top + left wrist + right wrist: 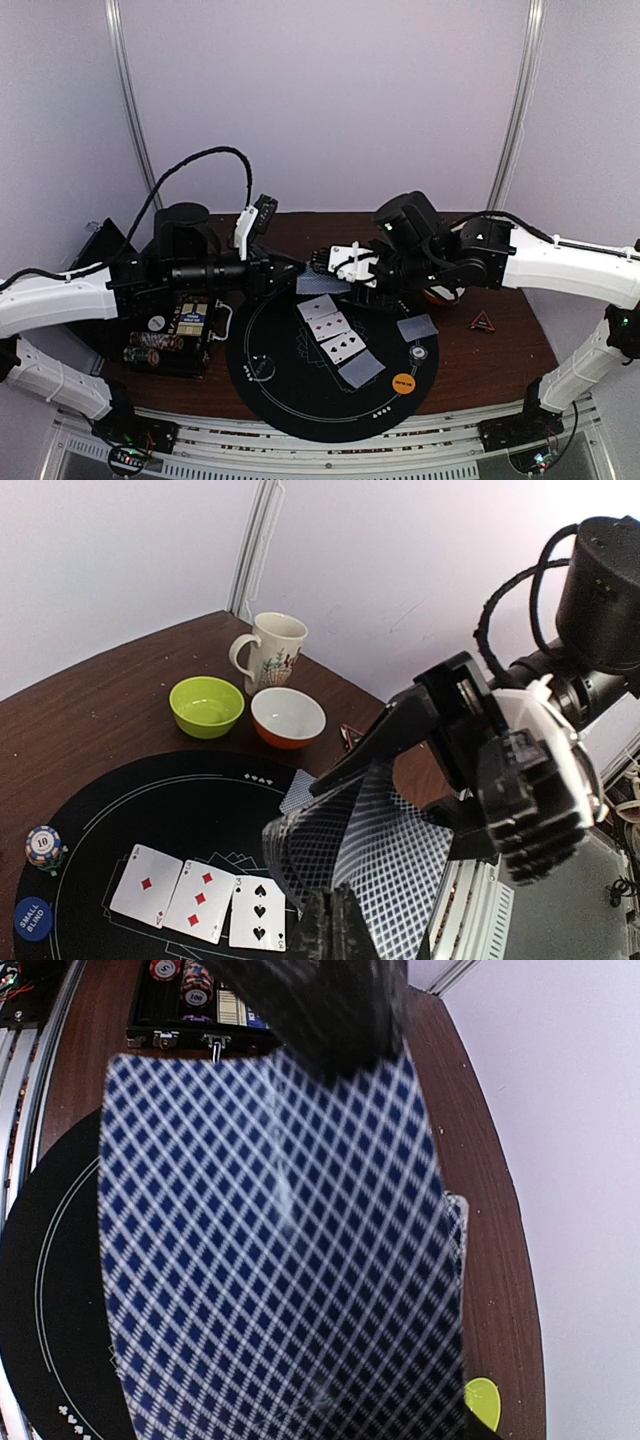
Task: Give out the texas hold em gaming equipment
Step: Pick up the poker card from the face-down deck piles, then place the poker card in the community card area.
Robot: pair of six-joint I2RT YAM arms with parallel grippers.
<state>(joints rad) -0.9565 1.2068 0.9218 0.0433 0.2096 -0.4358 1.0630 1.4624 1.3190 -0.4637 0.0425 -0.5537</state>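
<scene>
Lilac walls behind, dark brown wooden table (520,350) below, round matte black mat (290,385) near its front edge. Above the mat's far rim, tip to tip: right gripper closed on a pack of cards (400,890), left gripper pinched narrow on the top card (280,1260), bowed, tilted off the pack. Thin, glossy backs in a fine blue-and-white diamond lattice. Flat on the mat below both grippers, 3 face-up cards (331,330) in a touching row, white with red and black pips; 2 face-down cards (361,370) to the right. Orange disc (403,381) at the mat's near right, blue disc (32,918) well left of the row, red triangle (484,320) on bare wood to the right. Chip case (185,335) just beside the mat's left rim; mug (270,652), green bowl (207,705) and white-orange bowl (288,717) clustered past the far rim. Bare black across the mat's near middle.
</scene>
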